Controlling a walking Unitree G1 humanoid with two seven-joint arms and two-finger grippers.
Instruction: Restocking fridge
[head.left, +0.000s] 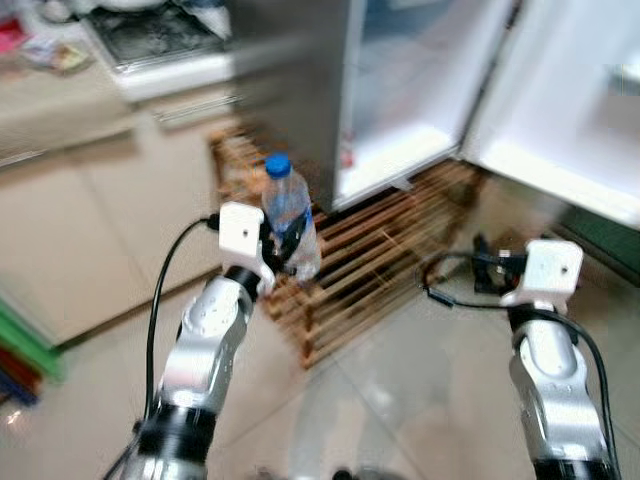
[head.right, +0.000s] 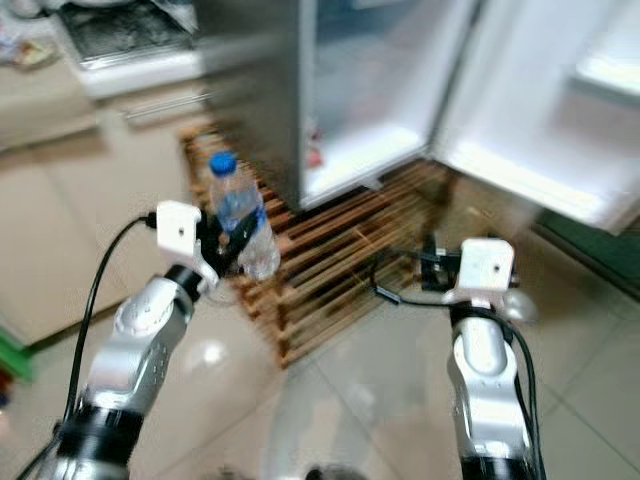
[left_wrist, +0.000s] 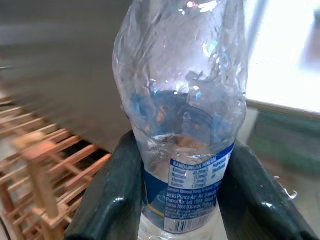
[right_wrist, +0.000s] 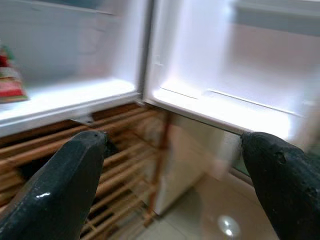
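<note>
Left eye view shows the left gripper (head.left: 283, 250) clamping the water bottle (head.left: 289, 215), right gripper (right_wrist: 172, 185) spread empty; next, carry it into the open fridge (head.left: 420, 90).

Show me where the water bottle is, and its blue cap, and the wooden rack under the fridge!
water bottle (head.left: 293, 225): left eye view, on its clear body above the left end effector.
blue cap (head.left: 277, 165): left eye view, on the cap's side.
wooden rack (head.left: 380, 250): left eye view, on the slats in front of the fridge.
</note>
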